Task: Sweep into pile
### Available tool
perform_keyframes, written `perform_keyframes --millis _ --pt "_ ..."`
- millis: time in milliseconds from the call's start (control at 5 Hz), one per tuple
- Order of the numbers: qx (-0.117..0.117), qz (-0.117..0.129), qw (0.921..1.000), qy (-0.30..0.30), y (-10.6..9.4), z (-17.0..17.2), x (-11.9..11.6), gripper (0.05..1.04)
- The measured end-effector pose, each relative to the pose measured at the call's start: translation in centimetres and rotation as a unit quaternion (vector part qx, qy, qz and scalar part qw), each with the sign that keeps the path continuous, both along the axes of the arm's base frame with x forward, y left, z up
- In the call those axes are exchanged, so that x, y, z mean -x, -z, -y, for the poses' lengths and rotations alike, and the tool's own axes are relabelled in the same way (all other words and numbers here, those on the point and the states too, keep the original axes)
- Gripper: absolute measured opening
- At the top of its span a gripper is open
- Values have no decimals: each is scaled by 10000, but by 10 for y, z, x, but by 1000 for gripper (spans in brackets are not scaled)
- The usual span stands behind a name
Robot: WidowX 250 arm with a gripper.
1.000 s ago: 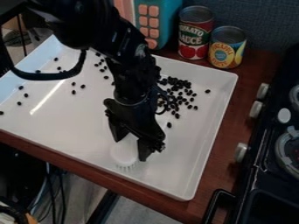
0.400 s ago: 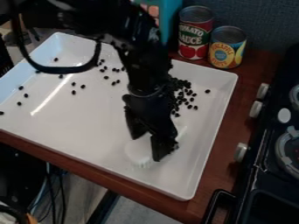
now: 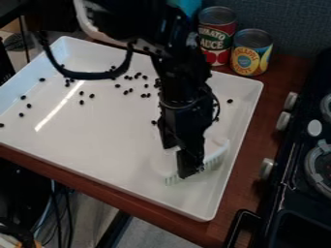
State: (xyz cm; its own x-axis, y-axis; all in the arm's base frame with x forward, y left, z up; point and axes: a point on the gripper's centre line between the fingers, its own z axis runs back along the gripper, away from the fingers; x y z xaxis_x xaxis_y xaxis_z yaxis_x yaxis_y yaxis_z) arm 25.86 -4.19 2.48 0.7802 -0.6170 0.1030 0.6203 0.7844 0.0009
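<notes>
Beans (image 3: 82,102), dark, scattered over left and far parts of white tray (image 3: 97,145) on brown counter (image 3: 254,114). Right of most, pincer (image 3: 178,157) closed around white brush (image 3: 215,154), fingers partly apart, at tray's near right. Beyond far right corner, two cans (image 3: 252,53); then black stove (image 3: 278,193).

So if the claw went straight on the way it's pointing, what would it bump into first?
Probably the bottom of the white tray. The claw points down with the white brush in it, so the bristles would meet it first. They might be touching already; it's hard to tell.
</notes>
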Motion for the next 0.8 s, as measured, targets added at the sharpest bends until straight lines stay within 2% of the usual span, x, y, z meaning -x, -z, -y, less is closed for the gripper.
perform_keyframes --millis 400,600,800 --pt "-162 142 9991 -366 7 -7 -32 740" --pt "-97 225 9973 -691 8 -9 -49 740" --pt "-43 172 9957 -909 7 -11 -61 740"
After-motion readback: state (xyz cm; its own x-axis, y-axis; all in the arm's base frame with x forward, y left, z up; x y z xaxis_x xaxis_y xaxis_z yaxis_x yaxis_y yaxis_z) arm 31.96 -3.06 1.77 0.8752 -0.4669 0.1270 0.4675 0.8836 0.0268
